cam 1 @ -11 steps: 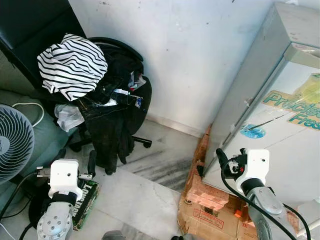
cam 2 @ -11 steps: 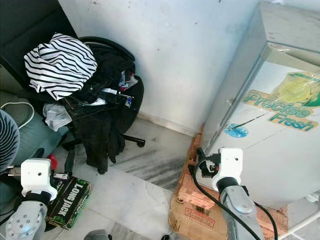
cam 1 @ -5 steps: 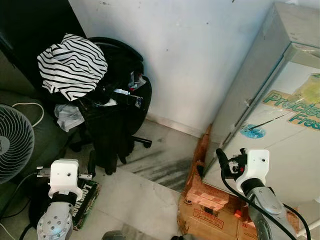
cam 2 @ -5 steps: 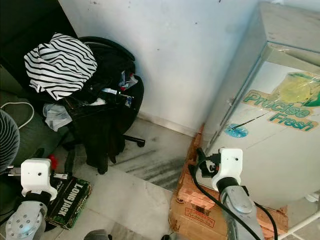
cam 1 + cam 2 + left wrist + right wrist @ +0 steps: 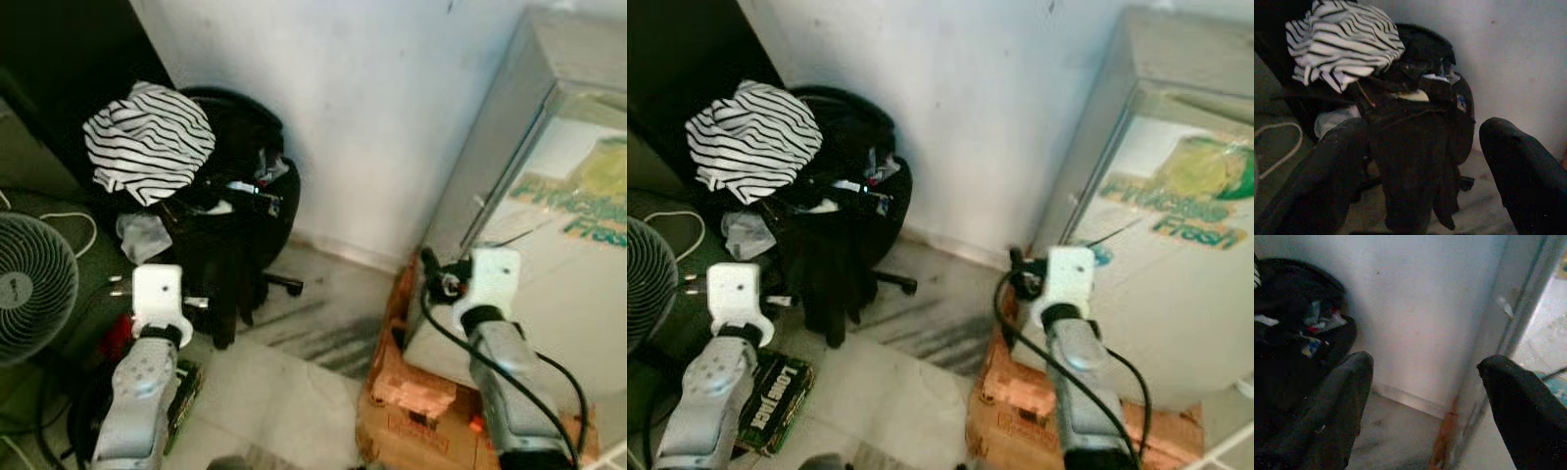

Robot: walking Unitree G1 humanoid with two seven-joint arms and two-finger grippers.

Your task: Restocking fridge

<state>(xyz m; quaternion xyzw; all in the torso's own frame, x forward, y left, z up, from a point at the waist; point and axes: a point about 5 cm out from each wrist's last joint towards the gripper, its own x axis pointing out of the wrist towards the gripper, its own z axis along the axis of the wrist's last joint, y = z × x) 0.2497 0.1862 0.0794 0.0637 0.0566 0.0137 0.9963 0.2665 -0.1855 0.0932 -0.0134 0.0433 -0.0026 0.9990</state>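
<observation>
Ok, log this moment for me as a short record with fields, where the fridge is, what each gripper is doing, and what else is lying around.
fridge: pale fridge on the robot's right, door shut, green lettering on the front
under fridge: bricks and flattened cardboard
left gripper: open, raised, holding nothing, aimed at the office chair
right gripper: open, raised, holding nothing, near the fridge's door edge
chair: black office chair heaped with dark clothes and a striped cloth
floor: fan on the left, green box by the left arm

Glossy fridge (image 5: pixel 573 245) door, marbled floor (image 5: pixel 313 323) (streaked grey), cardboard box (image 5: pixel 402 411), striped cloth (image 5: pixel 147 142).
</observation>
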